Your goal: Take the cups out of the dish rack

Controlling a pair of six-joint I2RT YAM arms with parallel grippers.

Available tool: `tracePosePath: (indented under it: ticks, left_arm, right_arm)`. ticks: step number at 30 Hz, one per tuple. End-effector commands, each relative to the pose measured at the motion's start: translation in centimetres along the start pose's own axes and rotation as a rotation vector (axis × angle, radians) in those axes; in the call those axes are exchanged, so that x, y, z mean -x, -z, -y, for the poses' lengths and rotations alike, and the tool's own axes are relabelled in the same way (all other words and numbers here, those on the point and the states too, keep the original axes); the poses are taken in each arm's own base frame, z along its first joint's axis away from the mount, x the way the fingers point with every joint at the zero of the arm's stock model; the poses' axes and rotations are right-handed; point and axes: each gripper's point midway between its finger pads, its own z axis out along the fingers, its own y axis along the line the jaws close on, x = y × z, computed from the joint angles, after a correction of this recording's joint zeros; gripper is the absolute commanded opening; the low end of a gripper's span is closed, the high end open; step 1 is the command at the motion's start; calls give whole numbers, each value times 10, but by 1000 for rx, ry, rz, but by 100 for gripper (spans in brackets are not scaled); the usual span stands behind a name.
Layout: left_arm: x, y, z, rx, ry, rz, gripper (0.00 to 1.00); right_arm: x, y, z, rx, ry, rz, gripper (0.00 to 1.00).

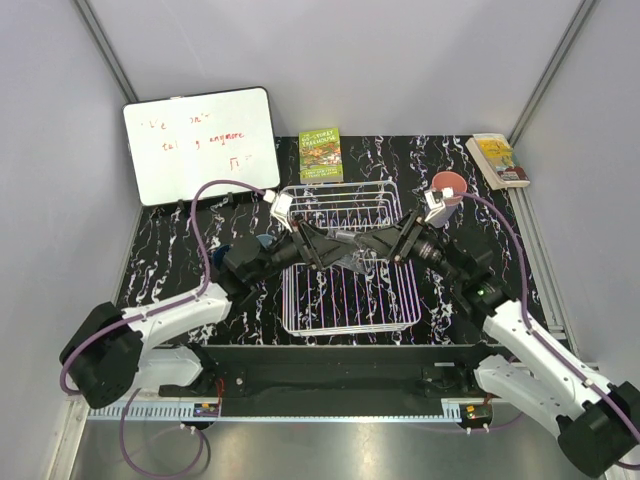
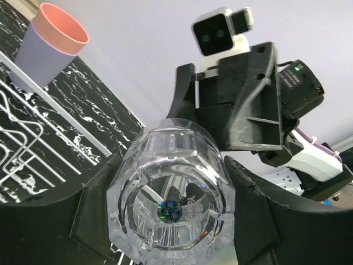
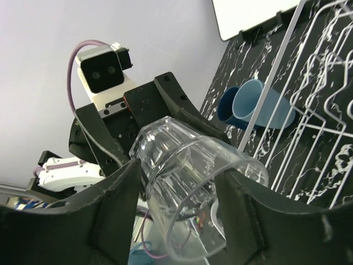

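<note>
A clear faceted glass (image 1: 353, 250) hangs on its side above the white wire dish rack (image 1: 340, 196), held from both ends. My left gripper (image 2: 174, 221) is shut on the glass's (image 2: 171, 176) thick base. My right gripper (image 3: 179, 204) has its fingers against both sides of the glass (image 3: 187, 160) near the open rim. A salmon-pink cup nested in a lavender one (image 1: 449, 186) stands on the table right of the rack, and shows upright in the left wrist view (image 2: 52, 44). A light blue cup (image 3: 259, 105) lies beside a dark blue cup (image 3: 226, 107) left of the rack (image 3: 309, 110).
A whiteboard (image 1: 200, 145) leans at the back left. A green book (image 1: 320, 153) lies behind the rack and another book (image 1: 497, 160) at the back right. Both arms meet over the middle of the rack.
</note>
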Motion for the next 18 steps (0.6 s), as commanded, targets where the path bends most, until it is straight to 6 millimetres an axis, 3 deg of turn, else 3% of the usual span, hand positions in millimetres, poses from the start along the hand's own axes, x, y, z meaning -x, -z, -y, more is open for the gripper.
tracePosePath:
  ticks: [1, 5, 6, 7, 8, 11, 13, 14, 17, 18]
  left_arm:
    - [6, -13, 40, -140, -36, 17, 0]
    - [-3, -16, 36, -140, -24, -4, 0]
    - [-4, -16, 35, -141, -18, -6, 0]
    - [-4, -17, 37, -147, -14, -10, 0]
    - [-6, -17, 34, -143, -11, -15, 0]
    - [-6, -18, 30, -112, -11, -27, 0]
    - [-6, -17, 27, -79, -31, -44, 19]
    - [-2, -17, 29, -75, -58, -40, 45]
    - [8, -14, 24, -7, -102, -43, 81]
    - [7, -11, 16, 37, -104, -59, 86]
  right_arm:
    - [9, -5, -37, 159, 20, 0, 58]
    - [7, -9, -38, 173, 3, -19, 29]
    - [6, -9, -38, 175, 5, -20, 12]
    - [7, -8, -39, 176, 6, -16, 5]
    - [7, -6, -39, 173, 6, -15, 0]
    - [7, -1, -40, 158, 22, -6, 0]
    - [7, 3, -33, 114, 32, 7, 0]
    - [9, 10, -36, 109, 49, 26, 0]
    - [17, 26, -35, 40, 101, 80, 0]
    - [22, 31, -40, 34, 119, 100, 0]
